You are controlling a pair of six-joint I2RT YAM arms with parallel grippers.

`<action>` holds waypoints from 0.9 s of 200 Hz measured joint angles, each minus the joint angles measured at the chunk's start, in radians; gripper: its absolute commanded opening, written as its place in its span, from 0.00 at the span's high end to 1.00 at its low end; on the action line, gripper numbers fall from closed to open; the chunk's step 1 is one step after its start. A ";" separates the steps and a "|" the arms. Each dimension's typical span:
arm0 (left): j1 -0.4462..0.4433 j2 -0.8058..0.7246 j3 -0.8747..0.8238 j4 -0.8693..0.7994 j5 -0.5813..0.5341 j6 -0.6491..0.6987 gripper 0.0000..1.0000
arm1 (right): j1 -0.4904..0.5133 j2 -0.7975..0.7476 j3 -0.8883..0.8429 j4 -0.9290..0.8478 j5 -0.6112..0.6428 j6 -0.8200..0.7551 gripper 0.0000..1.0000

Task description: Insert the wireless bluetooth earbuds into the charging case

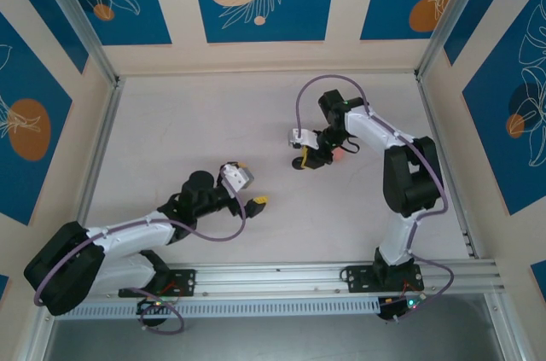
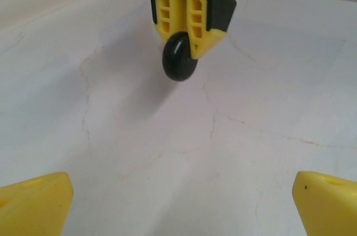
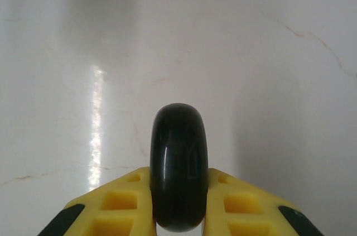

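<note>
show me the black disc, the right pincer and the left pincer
black disc point(image 3: 178, 163): right wrist view, middle of its edge-on rim
right pincer point(image 2: 184, 43): left wrist view, midway between its yellow fingertips
left pincer point(image 2: 179, 205): left wrist view, midway between its open fingertips

Near the centre of the table, the right gripper pinches a disc on edge between its fingers; the charging case lies just right of it, beneath the wrist; the left gripper, fingers spread, faces them from nearer the near edge, well apart.
</note>
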 measured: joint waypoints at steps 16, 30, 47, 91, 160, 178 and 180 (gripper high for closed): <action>0.000 0.000 0.000 -0.019 -0.018 0.004 0.00 | -0.006 0.059 0.039 -0.013 0.003 -0.004 0.82; 0.000 0.003 0.000 -0.028 -0.034 0.005 0.00 | -0.006 0.104 0.069 -0.023 0.005 -0.004 0.82; 0.000 0.011 0.000 -0.037 -0.050 0.005 0.00 | -0.009 0.153 0.106 -0.043 0.007 -0.005 0.82; 0.000 0.054 0.000 -0.048 -0.082 0.005 0.00 | -0.016 0.234 0.175 -0.084 0.014 -0.011 0.82; 0.003 0.123 0.028 -0.045 -0.097 0.004 0.00 | -0.040 0.284 0.201 -0.109 0.030 -0.011 0.65; 0.008 0.131 0.032 -0.040 -0.097 0.003 0.00 | -0.046 0.285 0.206 -0.108 0.032 -0.009 0.60; 0.009 0.132 0.032 -0.040 -0.097 0.003 0.00 | -0.046 0.285 0.206 -0.108 0.032 -0.011 0.59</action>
